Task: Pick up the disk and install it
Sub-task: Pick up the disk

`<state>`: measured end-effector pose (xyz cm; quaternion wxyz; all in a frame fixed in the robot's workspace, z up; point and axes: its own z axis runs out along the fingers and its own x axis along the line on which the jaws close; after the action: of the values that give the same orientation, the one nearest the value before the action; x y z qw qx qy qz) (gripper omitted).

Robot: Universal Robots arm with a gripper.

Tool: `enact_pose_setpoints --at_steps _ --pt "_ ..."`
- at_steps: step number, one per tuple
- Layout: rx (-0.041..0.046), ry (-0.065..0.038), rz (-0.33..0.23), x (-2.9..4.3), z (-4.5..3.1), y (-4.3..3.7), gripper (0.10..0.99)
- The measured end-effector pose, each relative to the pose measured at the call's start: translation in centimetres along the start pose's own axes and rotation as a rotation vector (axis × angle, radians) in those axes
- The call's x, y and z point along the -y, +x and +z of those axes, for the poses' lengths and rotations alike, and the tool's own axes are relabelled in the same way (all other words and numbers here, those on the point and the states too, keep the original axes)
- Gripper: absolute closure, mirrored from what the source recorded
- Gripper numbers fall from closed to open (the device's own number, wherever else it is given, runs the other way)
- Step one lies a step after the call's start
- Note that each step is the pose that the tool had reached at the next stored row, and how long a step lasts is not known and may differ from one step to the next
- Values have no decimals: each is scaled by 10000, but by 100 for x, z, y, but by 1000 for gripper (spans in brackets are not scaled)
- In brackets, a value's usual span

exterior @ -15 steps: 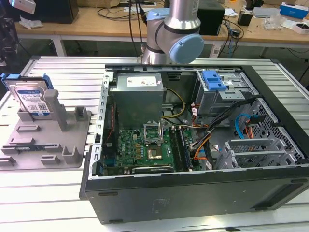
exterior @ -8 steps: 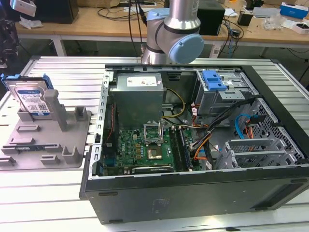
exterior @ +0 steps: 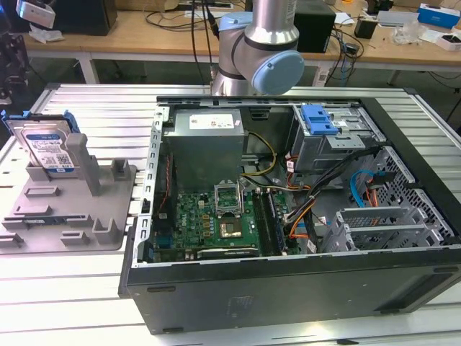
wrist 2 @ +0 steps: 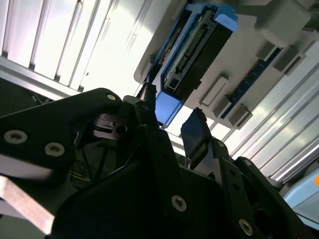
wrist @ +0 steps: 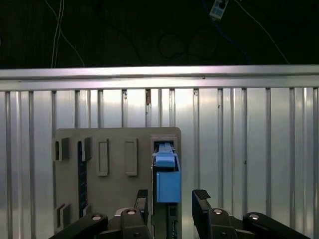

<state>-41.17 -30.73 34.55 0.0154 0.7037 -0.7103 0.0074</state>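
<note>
Observed the disk [exterior: 49, 148] standing on edge in the grey fixture tray [exterior: 72, 209], labelled silver face outward and blue carrier bracket round it. Located tray on the slatted metal desk [exterior: 94, 108] at the exterior view's left, just beside the open computer case [exterior: 288, 238]. Noted the arm [exterior: 259, 43] behind the case. In the first wrist view, found the hand [wrist: 172, 195] open and holding nothing, looking down on the disk's blue edge, with fingers [wrist: 201, 199] spread to either side of it. Could not tell whether touching.
</note>
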Motion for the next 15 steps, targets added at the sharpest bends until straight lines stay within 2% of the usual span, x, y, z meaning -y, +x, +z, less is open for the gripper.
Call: enact_pose_setpoints --at_steps 15 --pt "1 -3 109 -2 69 35 604"
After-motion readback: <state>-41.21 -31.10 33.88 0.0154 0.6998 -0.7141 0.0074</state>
